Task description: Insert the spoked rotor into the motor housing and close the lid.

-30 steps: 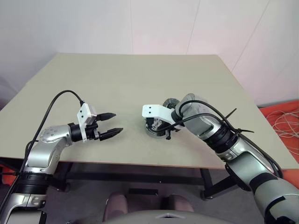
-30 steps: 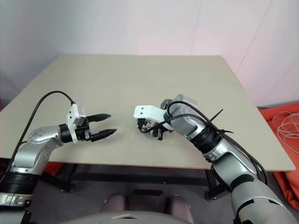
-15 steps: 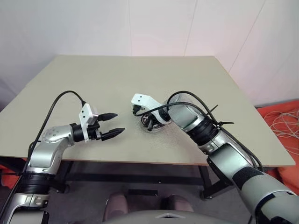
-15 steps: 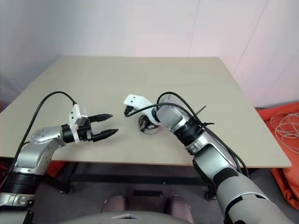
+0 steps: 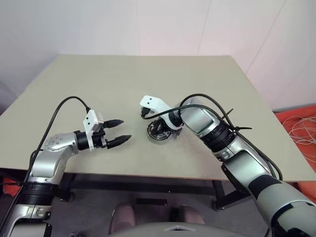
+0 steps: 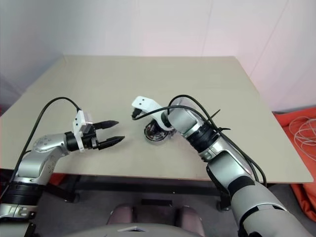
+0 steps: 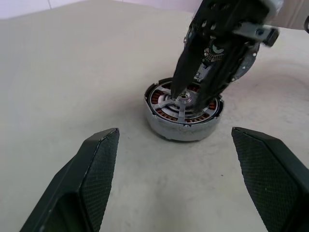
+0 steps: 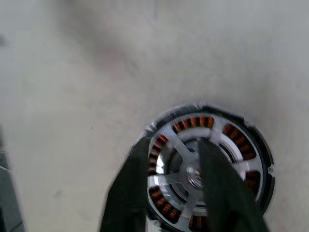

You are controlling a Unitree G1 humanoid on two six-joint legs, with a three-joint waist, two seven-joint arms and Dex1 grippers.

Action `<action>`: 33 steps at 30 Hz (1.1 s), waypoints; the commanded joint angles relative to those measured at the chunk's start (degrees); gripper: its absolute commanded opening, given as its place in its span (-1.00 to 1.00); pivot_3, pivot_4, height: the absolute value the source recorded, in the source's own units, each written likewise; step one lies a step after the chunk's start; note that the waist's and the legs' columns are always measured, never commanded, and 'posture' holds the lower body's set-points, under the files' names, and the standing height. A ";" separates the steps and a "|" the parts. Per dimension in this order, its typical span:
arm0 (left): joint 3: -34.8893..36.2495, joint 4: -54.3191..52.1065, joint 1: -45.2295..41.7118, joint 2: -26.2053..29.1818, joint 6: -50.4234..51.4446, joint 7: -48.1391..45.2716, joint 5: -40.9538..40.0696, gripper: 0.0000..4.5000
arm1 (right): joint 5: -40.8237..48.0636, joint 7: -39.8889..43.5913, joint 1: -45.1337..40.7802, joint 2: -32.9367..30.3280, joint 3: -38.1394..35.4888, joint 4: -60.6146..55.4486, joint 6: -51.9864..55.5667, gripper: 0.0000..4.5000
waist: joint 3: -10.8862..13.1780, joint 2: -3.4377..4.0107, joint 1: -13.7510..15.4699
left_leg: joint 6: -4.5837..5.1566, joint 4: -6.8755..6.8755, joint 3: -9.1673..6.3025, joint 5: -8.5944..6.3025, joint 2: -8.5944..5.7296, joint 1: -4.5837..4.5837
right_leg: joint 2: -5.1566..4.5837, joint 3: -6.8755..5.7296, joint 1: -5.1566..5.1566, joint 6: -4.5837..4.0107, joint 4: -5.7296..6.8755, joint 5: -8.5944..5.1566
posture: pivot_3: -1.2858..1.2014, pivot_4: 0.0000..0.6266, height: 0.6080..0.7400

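The motor housing (image 7: pixel 179 134), a round cup with copper windings, stands on the table's middle. The silver spoked rotor (image 7: pixel 179 114) lies inside it, spokes up. My right gripper (image 5: pixel 159 126) points down over it, fingers parted, with their tips just above the rotor's hub (image 8: pixel 193 175) and holding nothing. A grey speckled disc, probably the lid (image 7: pixel 247 62), shows partly behind those fingers. To the left of the housing, my left gripper (image 5: pixel 124 130) hovers level above the table. It is open, empty and aimed at the housing.
The beige table (image 5: pixel 123 84) stretches bare behind and to the left of the housing. Its front edge runs just below my left gripper. Orange cloth and cables (image 5: pixel 301 128) lie on the floor at the right.
My right gripper has shifted left, risen a little and turned over the housing. Its fingers, shut a moment ago, have parted. The left arm has kept still.
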 commanded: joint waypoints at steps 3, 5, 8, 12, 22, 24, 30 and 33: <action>1.30 -0.77 -1.27 0.49 -0.76 -0.07 -0.42 0.75 | 6.36 -1.40 -11.30 -1.36 -11.21 -6.18 0.54 0.63 | 0.01 0.00 0.21 | -0.02 0.00 -0.01 -0.01 0.01 0.00 | 0.01 -0.01 0.02 -0.02 -0.03 -0.02 | 0.03 -1.00 1.00; 1.39 -0.56 -1.47 0.62 -0.73 -0.18 -0.45 0.75 | 8.12 -2.45 -14.37 -2.51 -15.32 -5.09 -0.25 0.94 | 0.03 -0.04 0.46 | -0.02 0.01 -0.01 -0.02 -0.01 0.06 | -0.03 0.00 0.11 -0.02 -0.05 -0.03 | 0.03 -1.00 1.00; 1.52 -0.19 -1.90 0.80 -0.65 -0.26 -0.49 0.75 | 9.27 -3.19 -16.35 -7.67 -20.98 -0.41 -6.38 0.98 | 0.03 -0.20 0.68 | 0.00 0.03 -0.01 -0.03 -0.02 0.21 | -0.18 0.01 0.30 0.34 -0.05 -0.24 | 0.03 -1.00 1.00; 1.77 -0.47 -1.86 1.14 1.22 -0.42 -1.43 0.75 | 9.57 -5.42 -11.40 -14.31 -26.15 7.51 -15.69 0.98 | 0.03 -0.34 0.89 | 0.01 0.18 -0.02 -0.03 -0.04 0.29 | -0.24 0.02 0.52 0.40 -0.08 -0.27 | 0.03 -1.00 1.00; 3.37 -0.27 -1.26 1.48 0.83 0.16 -1.19 0.75 | 12.85 -8.37 19.08 -24.27 -31.50 -2.11 -19.48 0.69 | 0.07 0.01 0.33 | 0.01 0.09 0.02 -0.01 -0.10 -0.03 | -0.09 -0.01 0.28 0.01 -0.04 -0.03 | 0.03 -1.00 1.00; 3.56 -0.09 -1.37 1.60 0.98 0.08 -1.34 0.75 | 14.69 -4.42 24.23 -27.66 -30.21 -6.05 -17.98 0.41 | 0.07 0.02 0.52 | 0.06 0.10 0.03 -0.03 -0.11 -0.02 | -0.09 -0.01 0.28 0.01 -0.06 -0.03 | 0.03 -1.00 1.00; 3.57 0.66 -2.32 1.76 1.15 0.28 -1.05 0.75 | 20.55 -0.08 29.79 -30.29 -29.92 -13.75 -16.97 -0.53 | 0.07 0.01 0.68 | 0.30 0.21 0.07 -0.18 -0.07 0.14 | -0.13 -0.02 0.50 0.39 -0.09 -0.25 | 0.03 -1.00 1.00; 3.54 -0.40 -2.61 1.75 4.05 2.01 -1.35 0.75 | 21.74 -0.68 29.23 -28.82 -29.24 -14.60 -17.96 -0.99 | 0.07 0.01 0.67 | 0.25 0.24 0.08 -0.10 -0.06 0.26 | -0.12 -0.02 0.58 0.41 -0.07 -0.27 | 0.03 -1.00 1.00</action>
